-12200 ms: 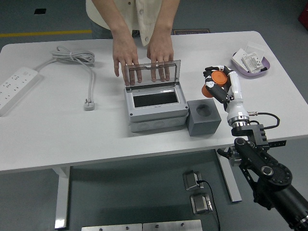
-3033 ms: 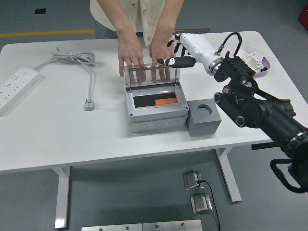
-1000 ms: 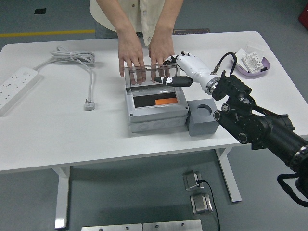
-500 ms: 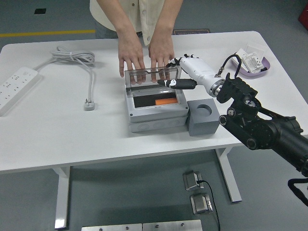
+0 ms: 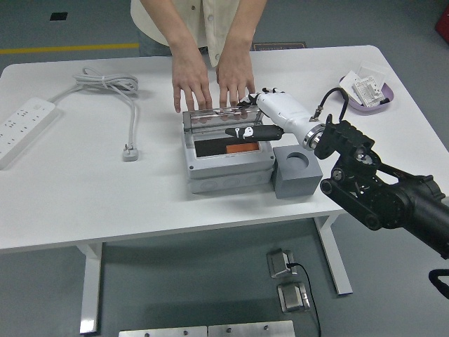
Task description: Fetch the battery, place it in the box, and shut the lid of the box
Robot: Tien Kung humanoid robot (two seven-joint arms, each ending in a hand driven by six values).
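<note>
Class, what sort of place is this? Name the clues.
Probably a robotics lab or test workshop: a white table on a bare grey floor, a power strip, and a robot hand at a grey box.

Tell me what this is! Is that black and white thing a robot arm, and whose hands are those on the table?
Yes! The camera sits high on the robot, looking down at the white table. The black arm from the right ends in the robot's white right hand, fingers spread and holding nothing, pushing down the clear lid of the grey plastic box. An orange battery lies inside. The two bare hands belong to a person standing across the table, resting behind the box. Also there: a grey block with a round hole, a white power strip with its cable, and a purple tray.
</note>
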